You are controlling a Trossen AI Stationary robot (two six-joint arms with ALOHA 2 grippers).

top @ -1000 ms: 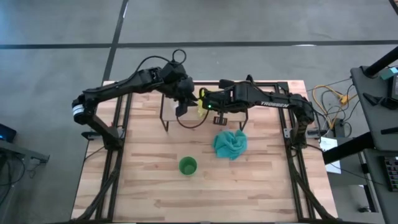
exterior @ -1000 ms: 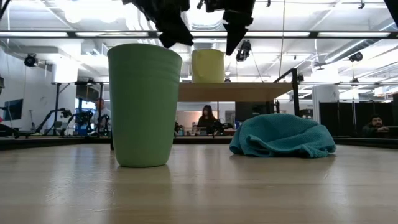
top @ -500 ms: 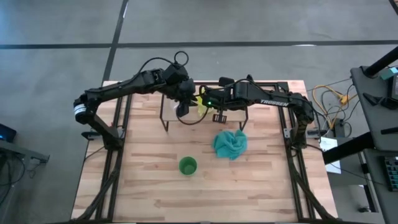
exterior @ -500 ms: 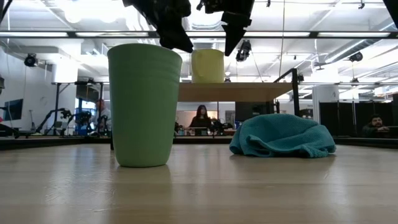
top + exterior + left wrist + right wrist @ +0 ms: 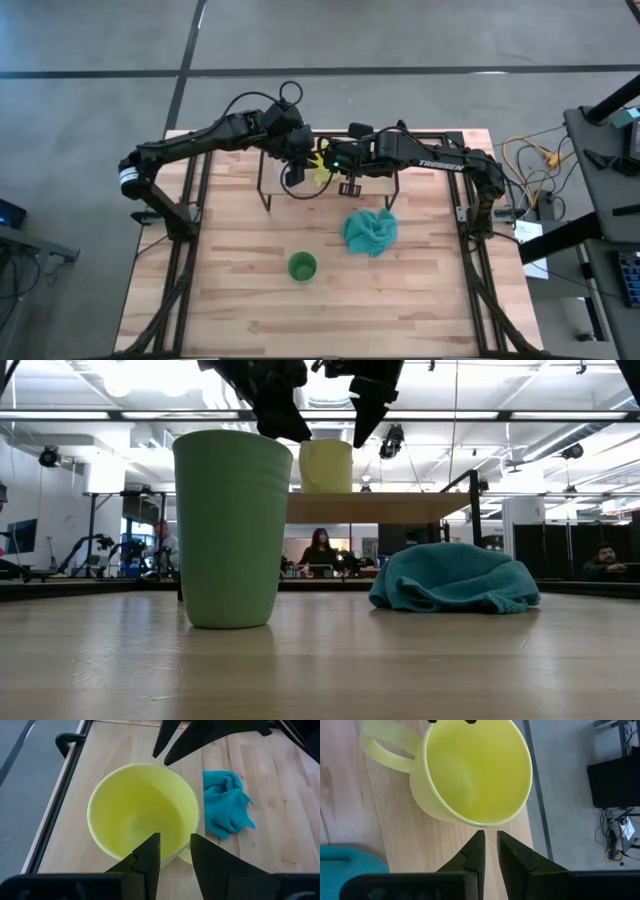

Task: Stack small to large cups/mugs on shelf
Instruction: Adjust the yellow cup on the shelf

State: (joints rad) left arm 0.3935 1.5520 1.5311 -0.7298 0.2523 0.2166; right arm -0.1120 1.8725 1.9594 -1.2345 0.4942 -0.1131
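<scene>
Nearest the front edge of the pale butcher-block desk stands the green cup, a matte, handleless, slightly tapering tumbler, upright and alone, well apart from everything else. Farther back and toward the right edge lies a teal cloth, soft and crumpled into a low mound. Behind both, near the back edge, the shelf is a light-wood plank on thin black metal legs, and the yellow mug sits upright on top of it: a smooth, glossy, round-walled mug with a loop handle, its inside empty. The left gripper hovers just over the mug with its dark, wedge-shaped fingers slightly parted at the rim, gripping nothing. The right gripper hangs opposite, at the other side of the rim, its fingers nearly together with only a thin slit between them, also gripping nothing. In the low view the green cup hides the shelf's left end, and both dark arms crowd the space above the mug. Beyond the desk is an open workroom where people sit at benches.
</scene>
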